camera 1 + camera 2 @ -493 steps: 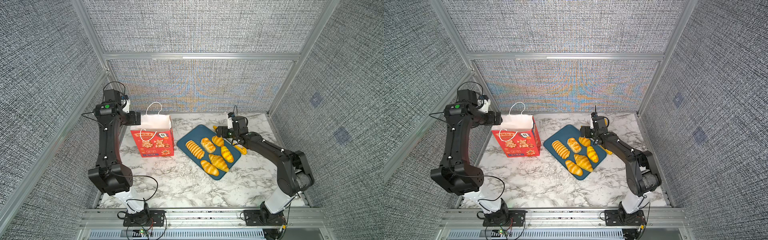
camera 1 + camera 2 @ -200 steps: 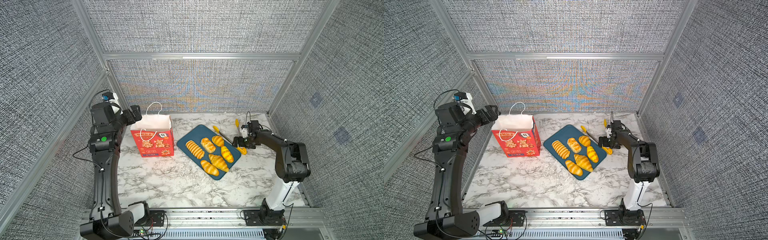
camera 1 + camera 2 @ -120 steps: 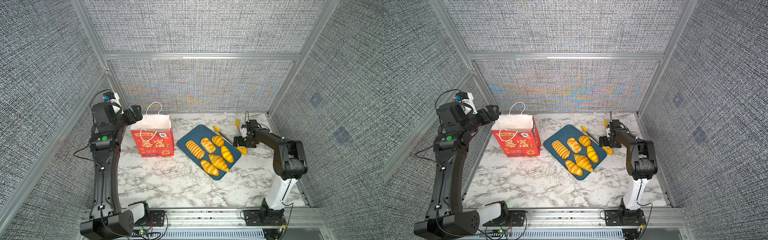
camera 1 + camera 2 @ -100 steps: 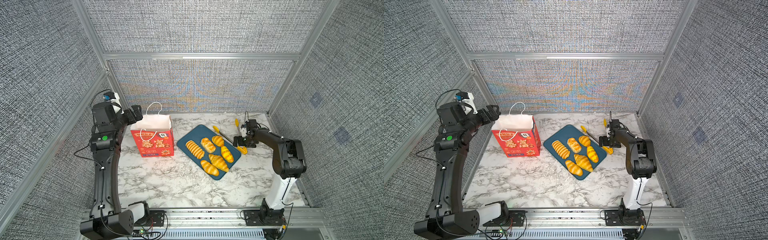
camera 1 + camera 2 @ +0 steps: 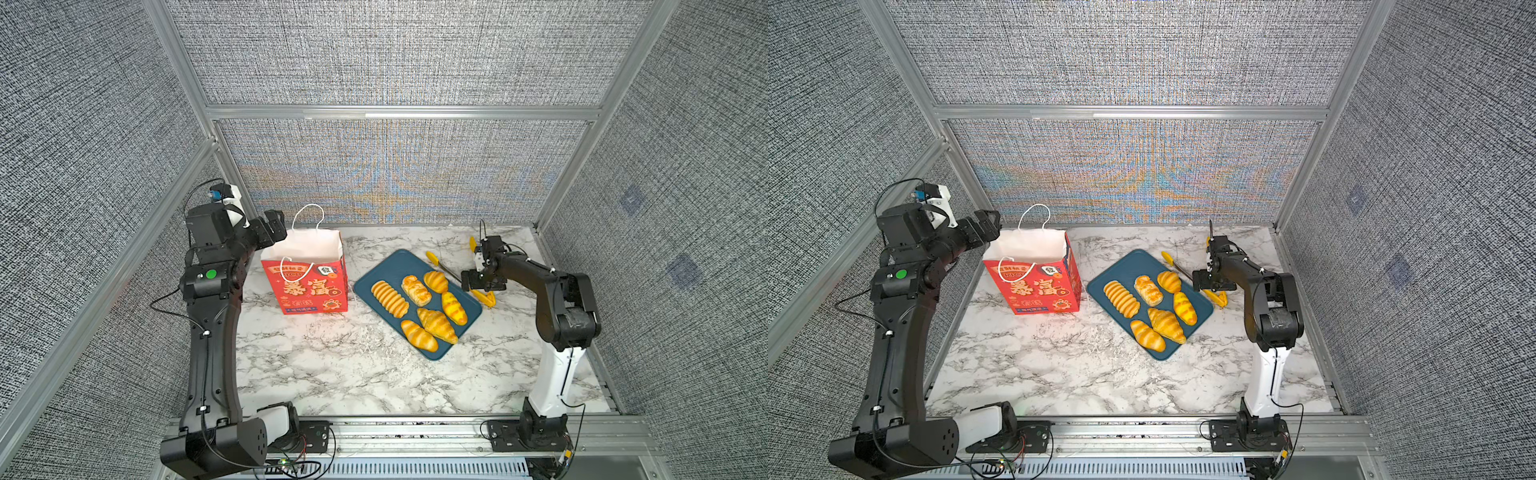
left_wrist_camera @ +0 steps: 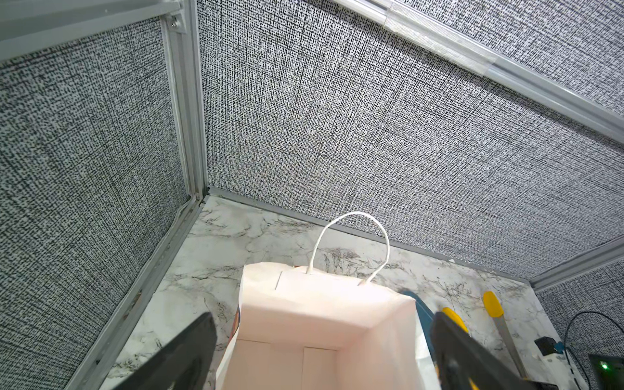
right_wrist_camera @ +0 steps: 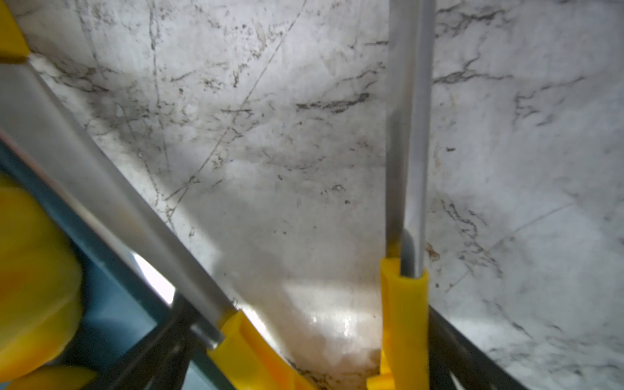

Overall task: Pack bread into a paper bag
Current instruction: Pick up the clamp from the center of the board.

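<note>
On the desk [image 5: 332, 374] the paper bag [image 5: 309, 286] stands upright, and all six pieces of bread [image 5: 436, 326] lie on the blue tray [image 5: 390, 266] beside it. The left hand [image 5: 277, 226] hovers released at the bag's rim. The right hand [image 5: 478, 286], also released, straddles the tongs [image 5: 485, 297], so I judge the next move is clenching them.

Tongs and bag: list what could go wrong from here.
1. The right gripper sits open astride the spread tongs, one arm of which runs close along the tray edge. Closing may make the tongs slip out, or shove the tray and the bread.
2. The paper bag stands free with the open left gripper at its rim. A nudge could tip it or crumple its mouth.
</note>
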### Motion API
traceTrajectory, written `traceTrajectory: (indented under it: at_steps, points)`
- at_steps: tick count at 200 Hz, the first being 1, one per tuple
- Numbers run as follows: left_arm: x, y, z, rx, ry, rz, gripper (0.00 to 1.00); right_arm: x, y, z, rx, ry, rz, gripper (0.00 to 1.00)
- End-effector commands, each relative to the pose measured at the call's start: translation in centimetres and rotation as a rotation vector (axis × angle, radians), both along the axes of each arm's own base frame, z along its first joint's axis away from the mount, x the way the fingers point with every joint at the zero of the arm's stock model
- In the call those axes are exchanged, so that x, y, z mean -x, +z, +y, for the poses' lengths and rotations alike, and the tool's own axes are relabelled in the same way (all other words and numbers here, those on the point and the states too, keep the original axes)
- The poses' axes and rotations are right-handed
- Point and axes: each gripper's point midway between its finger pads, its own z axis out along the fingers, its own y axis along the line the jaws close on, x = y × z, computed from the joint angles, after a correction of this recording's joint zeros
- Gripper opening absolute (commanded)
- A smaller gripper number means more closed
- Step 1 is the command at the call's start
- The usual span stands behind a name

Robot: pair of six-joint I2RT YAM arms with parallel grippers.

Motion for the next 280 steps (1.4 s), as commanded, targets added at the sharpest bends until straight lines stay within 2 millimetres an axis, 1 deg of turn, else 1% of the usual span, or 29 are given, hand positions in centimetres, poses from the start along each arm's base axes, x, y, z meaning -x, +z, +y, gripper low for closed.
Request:
traceTrajectory:
  at_steps: [1, 34, 74, 97, 109, 126, 145, 150, 158, 178, 192, 203, 214, 246, 268, 280]
  points:
    - [-0.3, 0.5, 0.0, -0.007, -0.008, -0.025, 1.00, -0.2, 0.0, -0.8, 0.067, 0.001, -0.001, 0.97]
    - [-0.4, 0.4, -0.1, -0.005, -0.009, -0.023, 1.00, -0.5, 0.0, -1.5, 0.116, -0.007, -0.007, 0.97]
    - [-0.5, 0.3, -0.2, 0.000, -0.014, -0.021, 1.00, -0.7, -0.3, -1.5, 0.128, -0.001, -0.013, 0.98]
    - [-0.5, 0.3, -0.3, 0.000, -0.017, -0.021, 1.00, -0.8, -0.6, -1.3, 0.123, 0.008, -0.013, 0.95]
    - [-0.6, 0.2, -0.3, -0.001, -0.017, -0.019, 1.00, -0.7, -0.9, -1.2, 0.121, 0.015, -0.008, 0.90]
    - [-0.6, 0.1, -0.3, 0.001, -0.019, -0.019, 1.00, -0.5, -1.3, -0.8, 0.104, 0.027, -0.001, 0.79]
    - [-0.7, 0.1, -0.4, 0.002, -0.022, -0.018, 1.00, -0.3, -1.6, -0.4, 0.077, 0.035, 0.005, 0.73]
    - [-0.6, 0.1, -0.5, 0.002, -0.024, -0.017, 1.00, -0.2, -1.7, -0.3, 0.072, 0.034, 0.007, 0.69]
    - [-0.7, 0.1, -0.4, 0.003, -0.023, -0.017, 1.00, 0.0, -1.8, -0.1, 0.063, 0.032, 0.013, 0.60]
    - [-0.7, 0.1, -0.6, 0.006, -0.029, -0.018, 1.00, 0.5, -1.8, 0.0, 0.050, 0.021, 0.013, 0.43]
    - [-0.8, 0.1, -0.5, 0.007, -0.025, -0.016, 1.00, 0.7, -1.1, 0.1, 0.036, 0.013, -0.011, 0.35]
    - [-0.8, 0.0, -0.4, 0.000, -0.014, -0.014, 1.00, 0.8, -0.3, 0.1, 0.031, 0.002, -0.033, 0.33]
    - [-0.8, -0.1, -0.1, -0.003, 0.006, -0.010, 1.00, 0.8, 0.8, 0.0, 0.031, -0.008, -0.058, 0.30]
    - [-1.0, 0.5, -0.4, 0.017, -0.005, -0.027, 1.00, 0.4, 5.3, -0.1, 0.030, -0.035, -0.161, 0.29]
    - [-1.1, 0.7, -0.7, 0.025, -0.016, -0.032, 1.00, 0.6, 7.4, 0.1, 0.044, -0.034, -0.182, 0.29]
    - [-1.1, 0.8, -0.9, 0.025, -0.021, -0.035, 1.00, 1.3, 8.1, 0.4, 0.049, -0.024, -0.170, 0.29]
